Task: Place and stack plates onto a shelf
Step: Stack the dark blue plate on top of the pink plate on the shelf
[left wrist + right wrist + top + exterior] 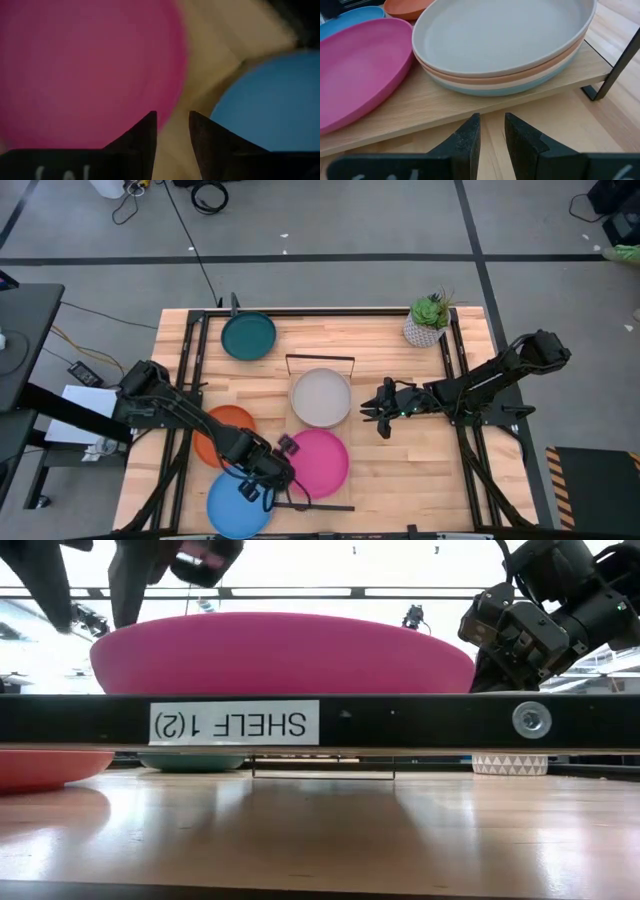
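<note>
A white label [234, 723] on the dark front edge of my shelf [420, 722] reads "SHELF 1(2)", shown upside down.

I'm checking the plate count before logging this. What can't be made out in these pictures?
- Stack on the shelf: grey, tan, light blue rims show in the right wrist view; any more is unclear.
- Bright blue plate: high view, partly under the left gripper.
- Orange plate: partly under the left arm.

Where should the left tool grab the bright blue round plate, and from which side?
Grip the bright blue round matte plate by its thin raised rim, likely at the edge nearest the left tool, coming down from above. It lies flat on the slatted wooden tabletop, so only the rim offers purchase; steer clear of the magenta round plate alongside.
</note>
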Controlling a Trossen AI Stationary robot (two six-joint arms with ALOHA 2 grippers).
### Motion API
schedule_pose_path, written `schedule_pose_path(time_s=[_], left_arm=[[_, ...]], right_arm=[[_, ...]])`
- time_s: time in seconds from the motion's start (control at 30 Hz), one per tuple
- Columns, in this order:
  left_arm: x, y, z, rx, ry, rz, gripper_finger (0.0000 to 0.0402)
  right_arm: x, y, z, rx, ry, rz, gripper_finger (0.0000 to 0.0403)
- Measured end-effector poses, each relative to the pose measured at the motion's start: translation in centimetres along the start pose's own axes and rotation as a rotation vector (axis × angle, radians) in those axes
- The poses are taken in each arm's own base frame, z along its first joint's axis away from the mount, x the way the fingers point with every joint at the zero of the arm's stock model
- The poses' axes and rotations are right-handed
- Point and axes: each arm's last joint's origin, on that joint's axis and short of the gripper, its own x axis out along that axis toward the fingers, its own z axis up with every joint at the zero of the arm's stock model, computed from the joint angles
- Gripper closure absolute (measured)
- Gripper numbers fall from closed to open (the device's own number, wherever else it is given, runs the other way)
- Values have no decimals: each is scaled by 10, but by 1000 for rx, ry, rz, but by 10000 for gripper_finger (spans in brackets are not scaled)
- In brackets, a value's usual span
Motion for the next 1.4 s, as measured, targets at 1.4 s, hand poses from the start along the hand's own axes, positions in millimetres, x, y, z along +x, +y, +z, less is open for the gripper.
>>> schedule_pose_path(time_s=[1.4], left_arm=[[-35,152,-256,-873,231,542,332]], right_arm=[[-1,4,1,-27,-23,23,309]])
